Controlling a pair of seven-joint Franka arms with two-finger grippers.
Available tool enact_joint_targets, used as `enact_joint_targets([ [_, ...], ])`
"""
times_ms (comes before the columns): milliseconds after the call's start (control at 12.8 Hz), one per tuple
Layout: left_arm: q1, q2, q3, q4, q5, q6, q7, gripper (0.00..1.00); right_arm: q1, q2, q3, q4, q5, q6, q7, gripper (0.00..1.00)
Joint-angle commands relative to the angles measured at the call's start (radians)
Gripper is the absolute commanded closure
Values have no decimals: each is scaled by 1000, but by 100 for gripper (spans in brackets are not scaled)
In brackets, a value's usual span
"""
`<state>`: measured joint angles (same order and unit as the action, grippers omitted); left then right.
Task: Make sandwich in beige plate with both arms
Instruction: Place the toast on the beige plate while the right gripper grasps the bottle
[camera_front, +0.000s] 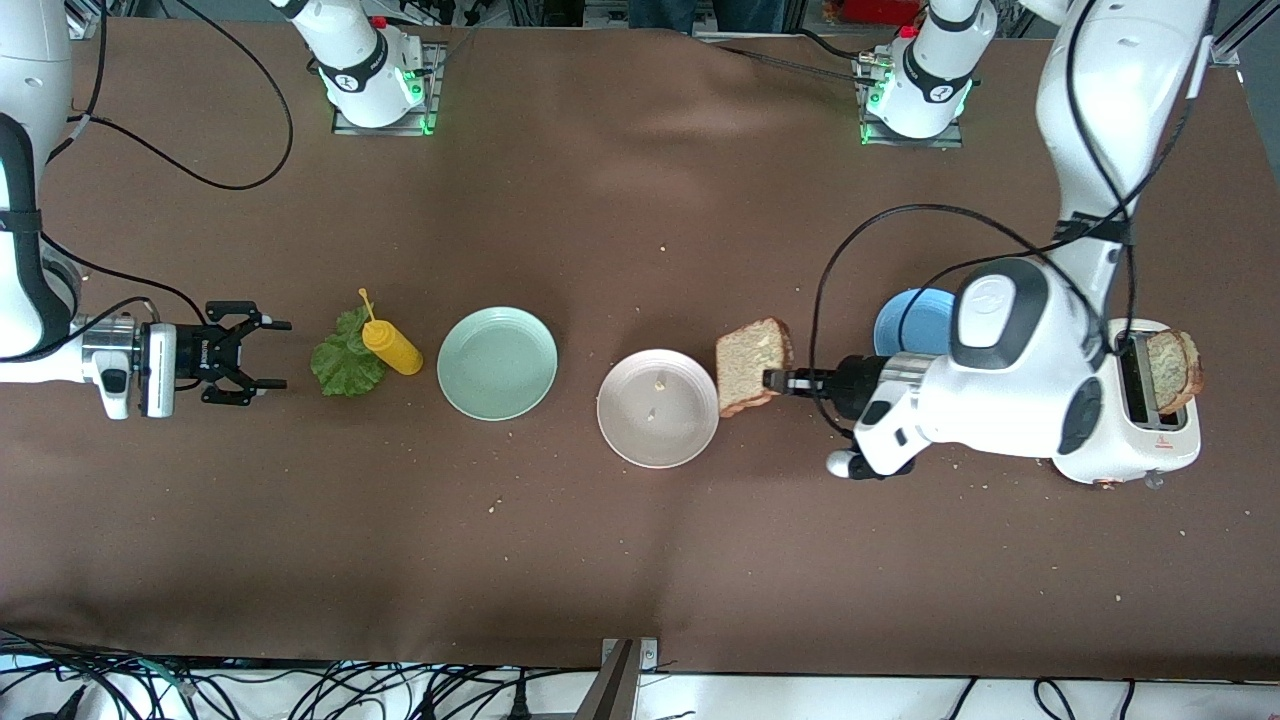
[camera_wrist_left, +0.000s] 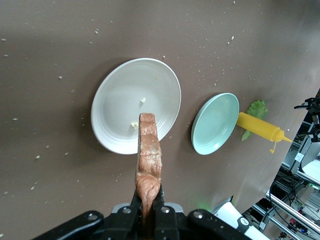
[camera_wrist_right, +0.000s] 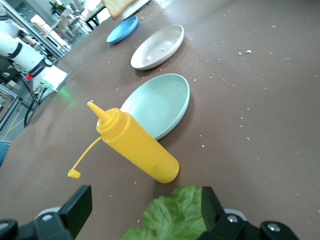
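Front view, left hand: the left hand (camera_front: 779, 381) was clamped on one edge of a bread slice (camera_front: 754, 365), carrying it in the air at the rim of the beige plate (camera_front: 657, 440) on the side toward the left arm's end of the bench (camera_front: 640, 200).
Front view, plate: the beige plate held only a couple of crumbs; no sandwich was built yet.
Front view, other items: a second slice (camera_front: 1172, 370) stood in the white toaster (camera_front: 1160, 440); the blue plate (camera_front: 905, 318) lay beside the left arm, and the mint-green plate (camera_front: 497, 363) lay between the beige plate and the mustard bottle (camera_front: 392, 346).
Front view, right hand: the right hand (camera_front: 255, 353) waited with fingers spread, well above the table, short of the lettuce leaf (camera_front: 345, 362), holding nothing.
Left wrist view, grip: the slice (camera_wrist_left: 149, 155) appeared edge-on, pinched only at its lower crust, standing over the beige plate's (camera_wrist_left: 120, 135) rim.
Left wrist view, risk: with so narrow a hold, soft bread could tear or droop; released here, it would likely land half off the plate or stay propped on the rim.
Right wrist view, layout: the lettuce (camera_wrist_right: 175, 215) appeared between the open fingers (camera_wrist_right: 75, 205), with the bottle (camera_wrist_right: 137, 147) lying just beside it.
Right wrist view, risk: a grab at the leaf could nudge the bottle and roll it into the mint-green plate (camera_wrist_right: 165, 107).
Right wrist view, shared risk: both arms must reach the beige plate (camera_wrist_right: 157, 47), so poor timing could bring them together.
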<state>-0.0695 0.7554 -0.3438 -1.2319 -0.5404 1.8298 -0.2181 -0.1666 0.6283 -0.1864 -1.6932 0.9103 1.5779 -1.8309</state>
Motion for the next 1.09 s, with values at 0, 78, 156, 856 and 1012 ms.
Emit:
enact_joint_targets([
  [0, -76, 31, 9, 6, -29, 109, -27, 100, -14, 47, 7, 12, 62, -50, -123, 5],
  [78, -101, 44, 9, 0, -30, 164, -49, 100, -13, 60, 10, 14, 71, -52, -163, 5],
  [156, -111, 56, 9, 0, -32, 187, -67, 100, -11, 76, 13, 14, 88, -52, -220, 5],
  [856, -222, 120, 12, -46, -56, 425, -164, 100, -4, 172, 65, 12, 144, -110, -481, 5],
  [1012, -225, 124, 14, -52, -53, 451, -167, 100, -2, 179, 67, 12, 151, -111, -496, 5],
])
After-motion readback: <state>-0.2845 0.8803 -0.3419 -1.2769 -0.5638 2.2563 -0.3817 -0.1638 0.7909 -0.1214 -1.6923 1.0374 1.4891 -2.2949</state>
